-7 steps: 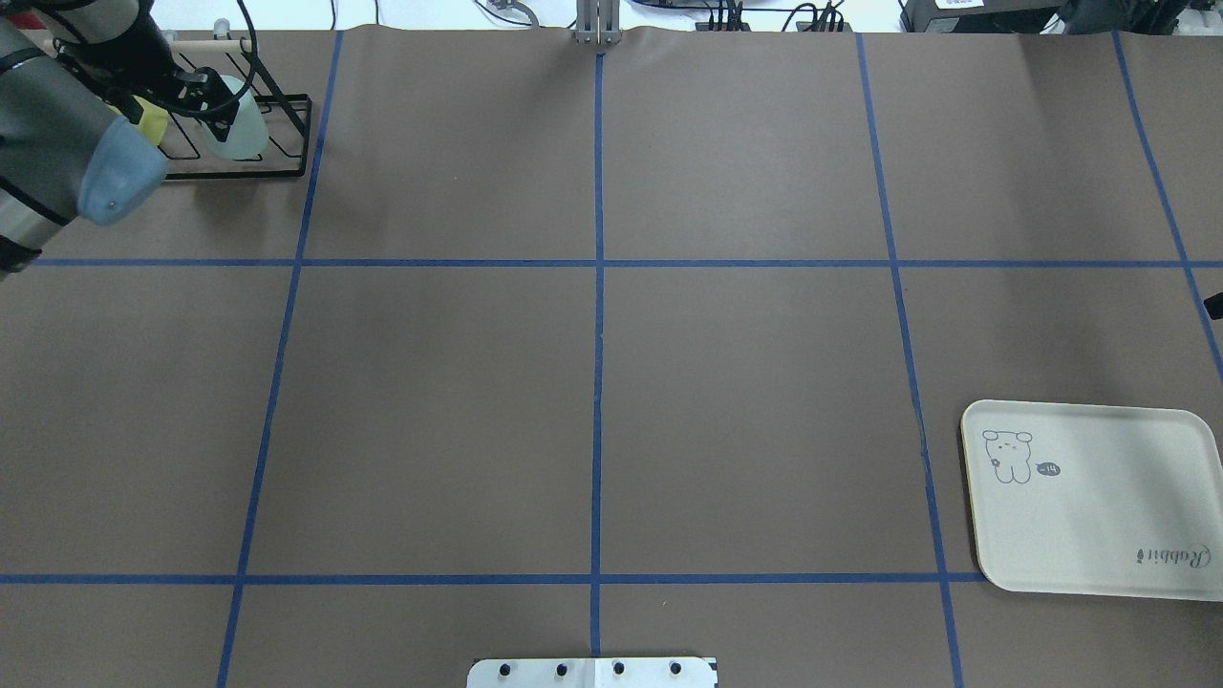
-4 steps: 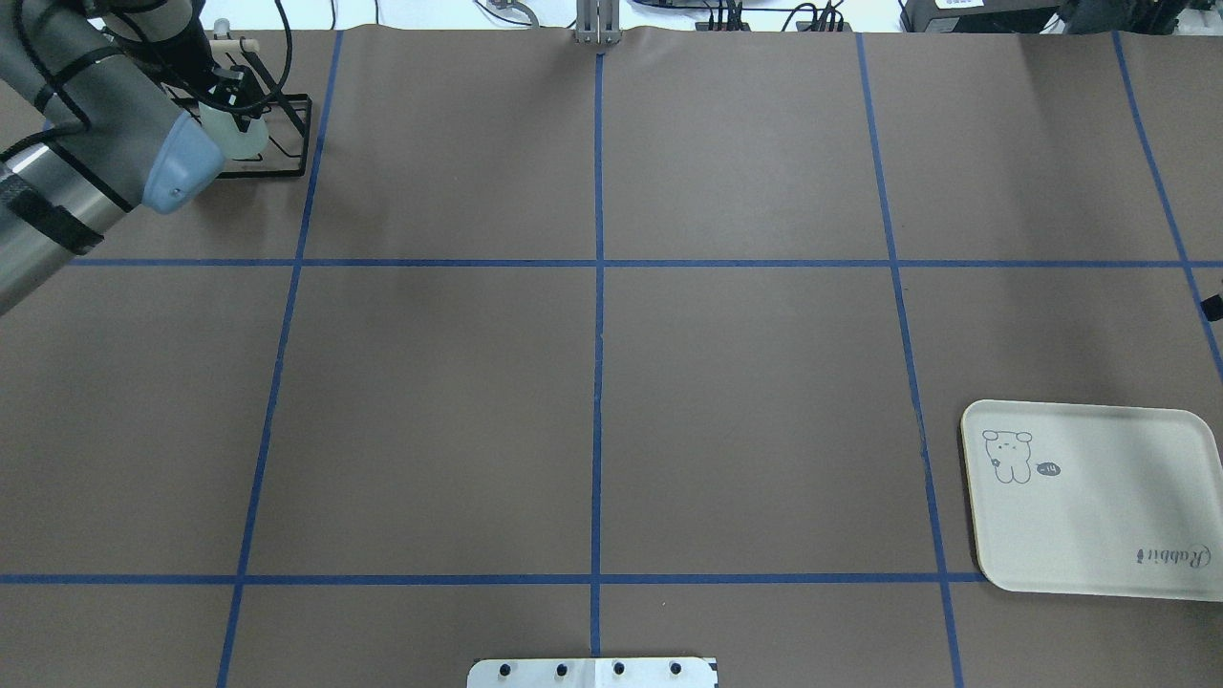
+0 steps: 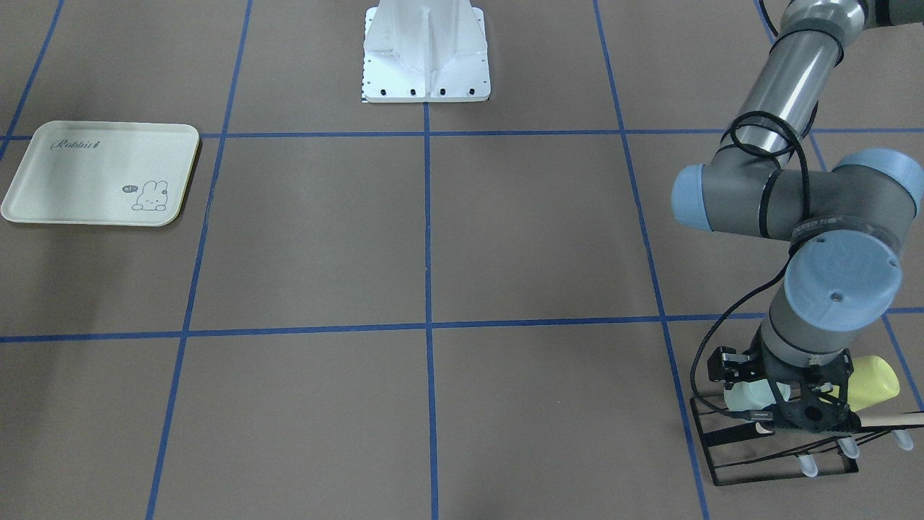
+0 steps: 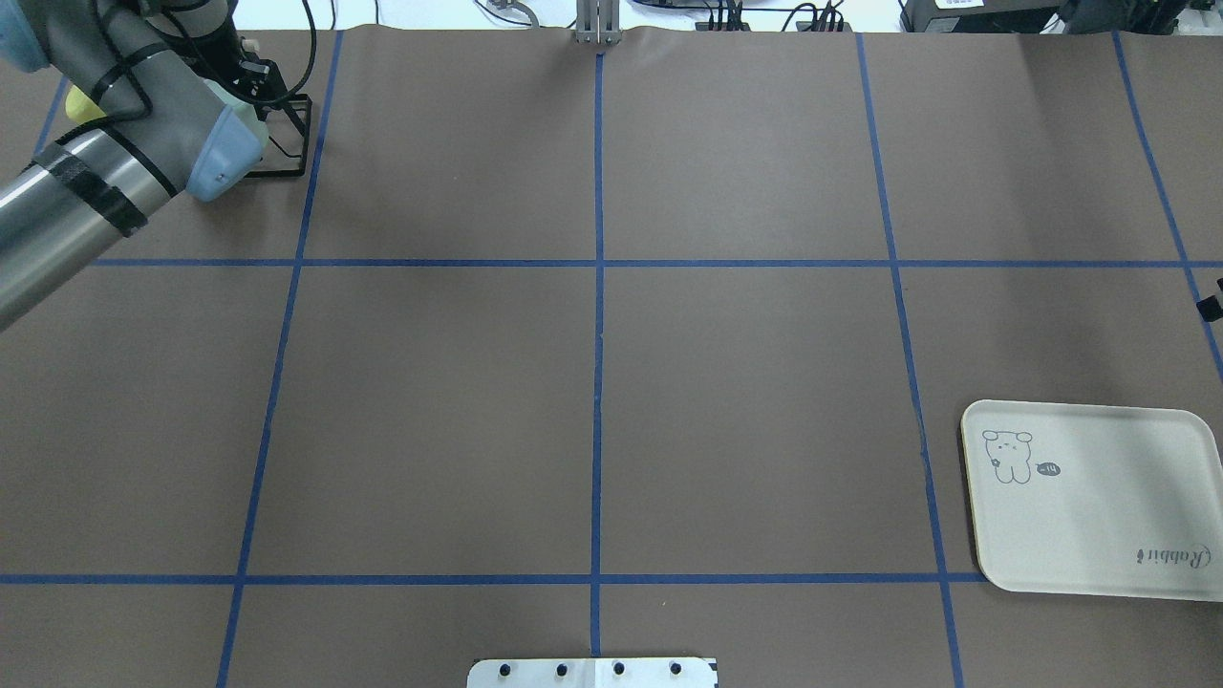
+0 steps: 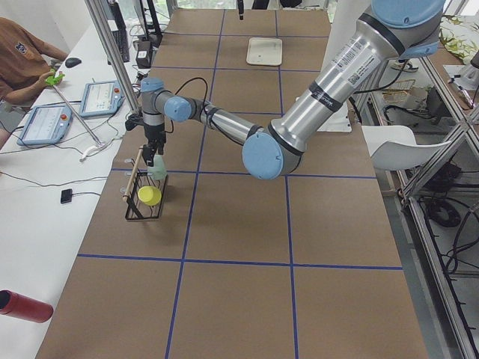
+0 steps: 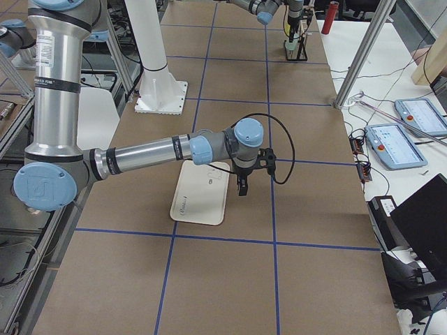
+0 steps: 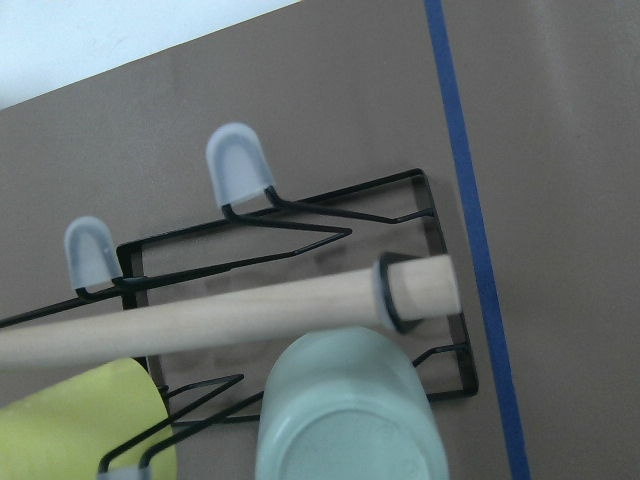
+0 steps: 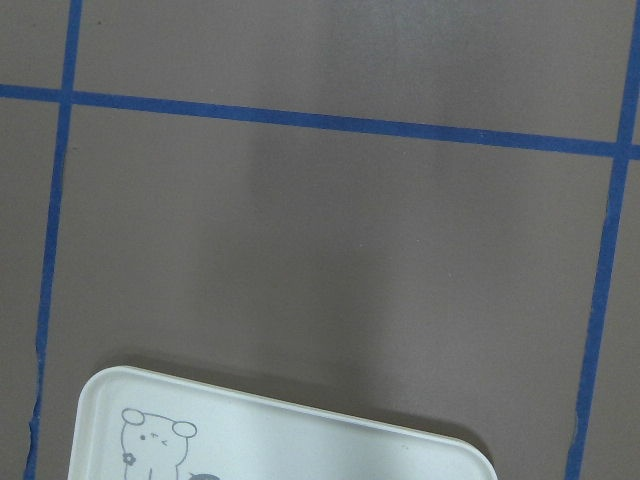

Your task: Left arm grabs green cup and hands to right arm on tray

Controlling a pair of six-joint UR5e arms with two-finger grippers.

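far left of the tabletop (image 4: 745, 382), seen from overhead: a yellow-green cup (image 3: 875, 381) and the green cup (image 7: 345, 410) sit side by side in a black wire rack (image 3: 776, 451), under its wooden dowel (image 7: 220, 320). the green cup is in the end slot nearest a blue tape line (image 7: 470, 230). it is tilted, not upright, and its base faces the left wrist camera. the yellow-green cup fills the next slot, just beside it; i cannot tell whether the two touch. two grey-capped prongs (image 7: 238, 165) stand on the rack's far rail.

left hand (image 3: 787, 408): down at the rack, directly over the green cup, wrist pointing at the tabletop. its fingers do not show in the left wrist view, and the front view hides them behind the wrist and the cup. they are wide apart; i cannot tell whether they are clamped on the cup. the cup is in the rack.

centre: brown paper with a blue tape grid, and the white robot base plate (image 4: 592, 672) at the near edge.

right: the tray (image 4: 1089, 535) lies flat near the robot's edge, with the bunny drawing (image 4: 1008, 457) toward the table centre and the script at the opposite corner. the right hand (image 6: 241, 187) hangs over the tabletop just beside the tray's bunny end, pointing down. both side cameras show it, but i cannot tell how its fingers stand. the green cup and the tray are well apart, at opposite ends of the tabletop.
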